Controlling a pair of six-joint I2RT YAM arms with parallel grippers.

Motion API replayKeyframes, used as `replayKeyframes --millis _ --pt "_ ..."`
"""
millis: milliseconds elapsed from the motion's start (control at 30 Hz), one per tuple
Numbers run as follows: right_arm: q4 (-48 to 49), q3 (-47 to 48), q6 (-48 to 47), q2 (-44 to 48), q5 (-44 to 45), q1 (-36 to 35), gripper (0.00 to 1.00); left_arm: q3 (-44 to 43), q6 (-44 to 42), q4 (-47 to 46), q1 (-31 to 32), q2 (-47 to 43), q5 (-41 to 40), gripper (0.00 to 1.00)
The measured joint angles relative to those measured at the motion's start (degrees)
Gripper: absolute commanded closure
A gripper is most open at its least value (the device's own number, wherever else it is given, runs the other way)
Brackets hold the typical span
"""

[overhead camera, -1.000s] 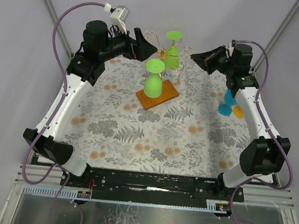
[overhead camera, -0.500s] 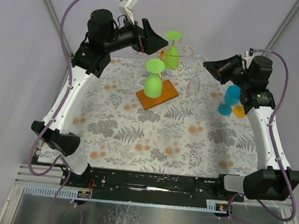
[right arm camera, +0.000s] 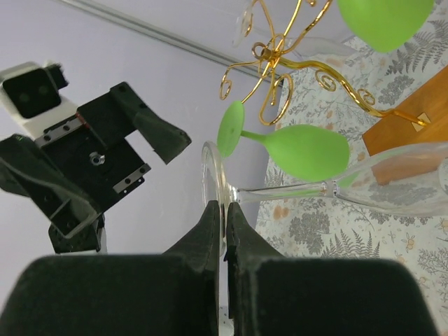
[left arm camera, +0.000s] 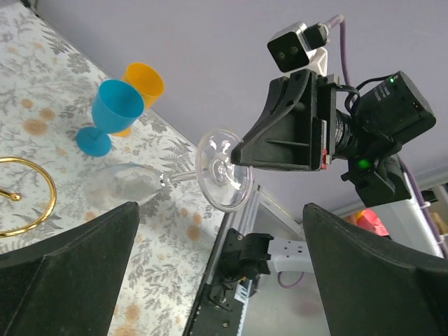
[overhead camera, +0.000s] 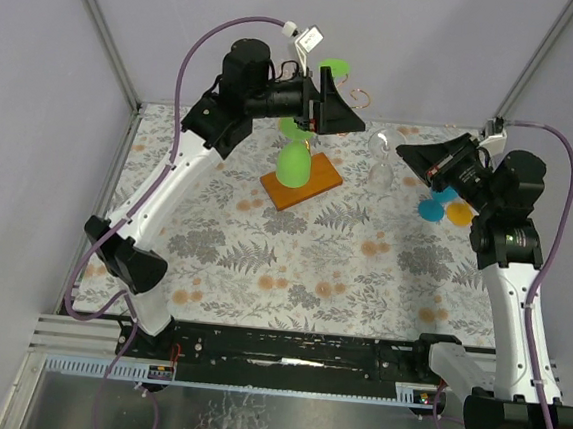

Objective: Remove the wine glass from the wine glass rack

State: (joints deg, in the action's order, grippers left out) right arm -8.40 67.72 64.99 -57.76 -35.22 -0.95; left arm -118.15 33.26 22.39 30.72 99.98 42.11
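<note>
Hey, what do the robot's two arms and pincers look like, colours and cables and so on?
The left arm and right arm have white links with chunky black joints. A purple cable loops along each. The left pincer and right pincer are pairs of black wedge-shaped fingers, each with a small white camera at the wrist. A green light glows on the right arm.

1. Top view: no lettering, number or sign legible anywhere.
2. Same view: small coloured tags (overhead camera: pixel 161 369) on the front rail (overhead camera: pixel 282 386) are too small to read.
3. Left wrist view: nothing legible.
4. Right wrist view: nothing legible.
</note>
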Motion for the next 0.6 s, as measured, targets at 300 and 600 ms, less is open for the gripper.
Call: replayKeyframes --millis 300,600 --pt "6.54 -2.1 -0.26 3.21 -1.92 0.0 1.0 2.01 4.92 -2.43 1.99 0.24 3.32 0.0" --pt "11.5 -3.41 -0.11 3.37 -3.76 0.0 1.0 4.26 8.31 -5.53 5.68 0.28 6.8 0.0"
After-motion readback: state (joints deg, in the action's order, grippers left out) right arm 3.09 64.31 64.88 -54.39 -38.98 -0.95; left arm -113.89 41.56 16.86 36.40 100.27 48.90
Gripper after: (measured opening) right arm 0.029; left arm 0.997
